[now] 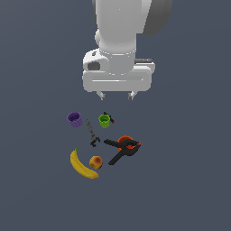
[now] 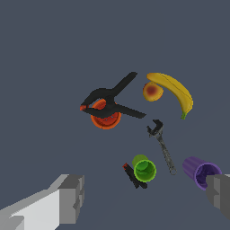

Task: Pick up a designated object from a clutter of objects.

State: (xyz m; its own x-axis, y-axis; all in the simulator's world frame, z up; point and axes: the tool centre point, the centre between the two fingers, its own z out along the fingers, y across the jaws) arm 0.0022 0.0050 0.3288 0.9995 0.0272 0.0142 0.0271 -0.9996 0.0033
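The peach (image 1: pixel 95 162) is a small round orange-yellow fruit with a red blush. It lies on the grey floor right beside the yellow banana (image 1: pixel 82 165); it also shows in the wrist view (image 2: pixel 152 91) next to the banana (image 2: pixel 175 91). My gripper (image 1: pixel 117 95) hangs open and empty high above the clutter, over the green cup (image 1: pixel 104 120). In the wrist view both fingers (image 2: pixel 71 199) frame the green cup (image 2: pixel 144 168), and the gripper (image 2: pixel 146 197) holds nothing.
A black-and-orange clamp (image 1: pixel 122 149) lies over an orange-red cup (image 1: pixel 126 139), to the exterior view's right of the peach. A thin dark metal tool (image 1: pixel 92 133) lies between the purple cup (image 1: pixel 75 119) and the green cup. A small dark item (image 1: pixel 109 117) touches the green cup.
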